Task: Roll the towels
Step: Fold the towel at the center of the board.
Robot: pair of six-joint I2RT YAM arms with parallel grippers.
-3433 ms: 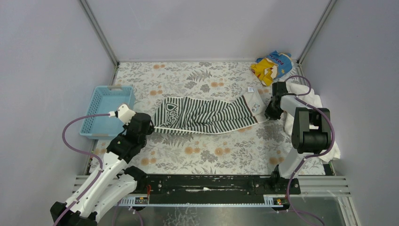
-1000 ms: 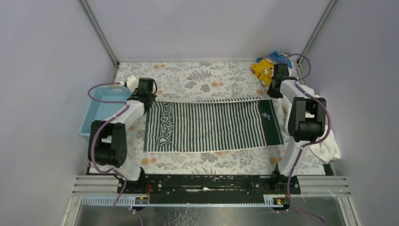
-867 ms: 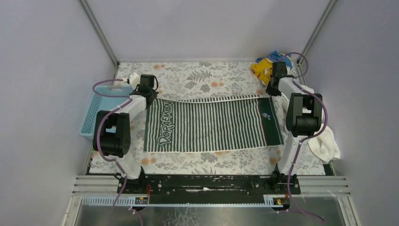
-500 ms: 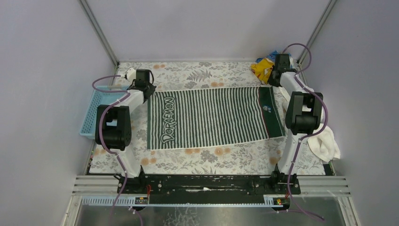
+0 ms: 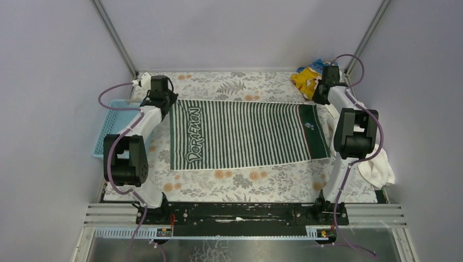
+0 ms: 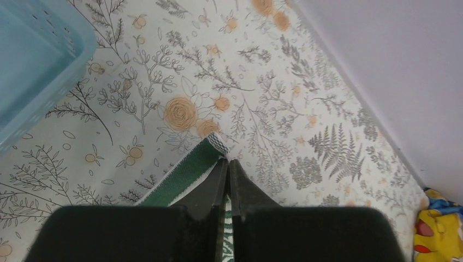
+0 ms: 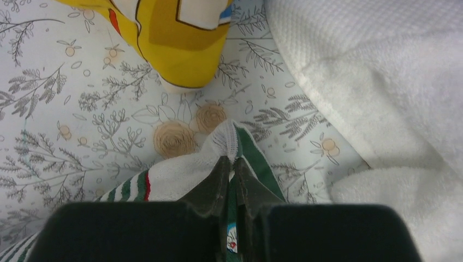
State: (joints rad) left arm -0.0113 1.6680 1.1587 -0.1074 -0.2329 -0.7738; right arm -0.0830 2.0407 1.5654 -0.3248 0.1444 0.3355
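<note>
Bright even light, soft faint shadows, sharp focus, no glare

Small towel [image 5: 245,134] is held up by its two back corners. Basket [image 5: 102,143] on my left, big towel [image 5: 378,166] on my right, loose cloth [image 5: 304,81] behind it.

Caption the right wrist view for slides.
Jaws pinch a corner of the striped towel, beside yellow cloth and white terry towel.
</note>
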